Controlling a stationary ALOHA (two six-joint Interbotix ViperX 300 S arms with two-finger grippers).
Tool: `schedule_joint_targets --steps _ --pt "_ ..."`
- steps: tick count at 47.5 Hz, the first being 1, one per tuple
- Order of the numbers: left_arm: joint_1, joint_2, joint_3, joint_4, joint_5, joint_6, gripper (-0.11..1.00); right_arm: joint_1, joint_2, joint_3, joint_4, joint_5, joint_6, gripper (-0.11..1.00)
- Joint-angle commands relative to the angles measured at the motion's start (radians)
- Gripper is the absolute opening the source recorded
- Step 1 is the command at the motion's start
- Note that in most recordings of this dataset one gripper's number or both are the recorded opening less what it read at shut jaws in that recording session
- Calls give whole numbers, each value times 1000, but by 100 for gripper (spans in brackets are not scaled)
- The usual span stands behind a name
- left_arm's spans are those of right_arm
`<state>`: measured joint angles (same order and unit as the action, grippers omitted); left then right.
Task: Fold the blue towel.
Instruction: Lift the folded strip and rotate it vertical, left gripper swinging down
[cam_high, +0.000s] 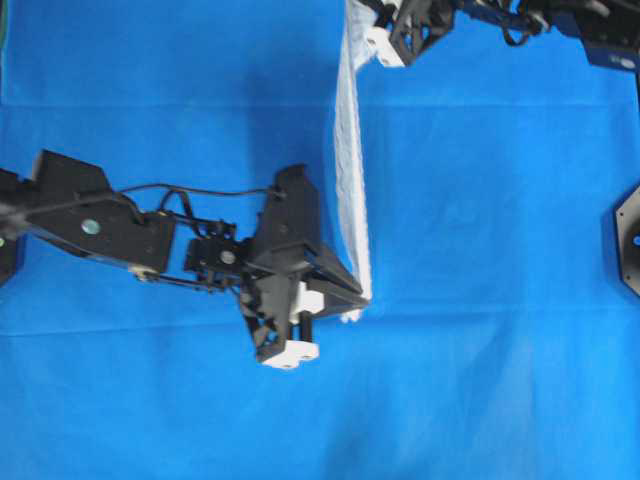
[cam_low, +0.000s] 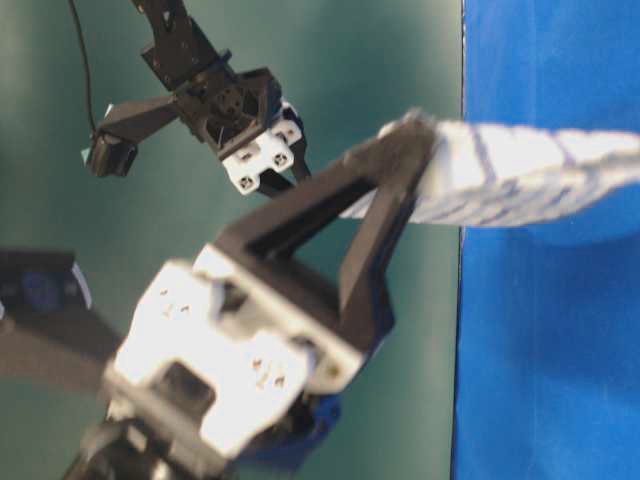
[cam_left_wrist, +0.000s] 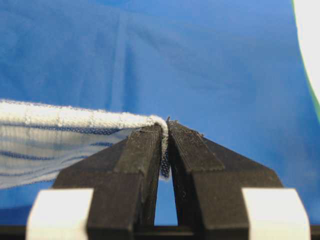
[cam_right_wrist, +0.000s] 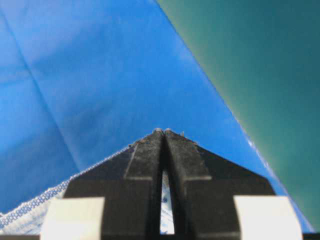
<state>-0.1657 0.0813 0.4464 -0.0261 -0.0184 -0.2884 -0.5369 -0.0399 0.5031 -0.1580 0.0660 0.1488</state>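
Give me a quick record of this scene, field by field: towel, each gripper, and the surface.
towel: striped towel stretched in a narrow band between both grippers, lifted off the surface
left gripper: shut on one towel corner, fingers pinching the hem
right gripper: shut on the far towel end
surface: plain blue sheet
fold: not yet made

Item count for the workspace:

- Blue towel: one, white with thin blue stripes.
- Solid-blue sheet covering the surface: one.
- Robot arms: two.
- Grippers: two, namely the left gripper and the right gripper.
- Fingers per gripper: two, as the wrist views show.
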Motion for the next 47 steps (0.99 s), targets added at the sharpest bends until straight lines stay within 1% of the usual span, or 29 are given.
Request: schedule_joint_targets --steps 1,8,12,16,20,23,26,35,43,47 --pt "-28 20 -75 2 -9 8 2 -25 -51 8 -6 0 -3 2" --pt "-21 97 -160 2 -11 38 2 -29 -80 52 -8 14 -3 2" --pt "-18 130 -195 2 -14 61 2 -28 -86 60 -8 34 -3 2" --pt "-17 152 -212 2 -15 71 2 -28 -86 57 -8 49 -3 2" --pt "-14 156 -202 2 -14 71 2 -28 -77 51 -8 48 -3 2" --pt "-14 149 -179 2 -14 71 2 -23 -64 41 -8 48 -3 2" --pt "-14 129 -137 2 -17 71 2 -18 -38 17 -8 46 -3 2" --pt "-21 58 21 -3 -51 44 2 8 67 -69 -8 43 -3 2" --pt "-29 14 124 -3 -67 -6 2 21 141 -152 -8 49 -6 2" --pt "-32 2 149 -5 -67 -26 2 21 156 -175 -8 49 -6 2"
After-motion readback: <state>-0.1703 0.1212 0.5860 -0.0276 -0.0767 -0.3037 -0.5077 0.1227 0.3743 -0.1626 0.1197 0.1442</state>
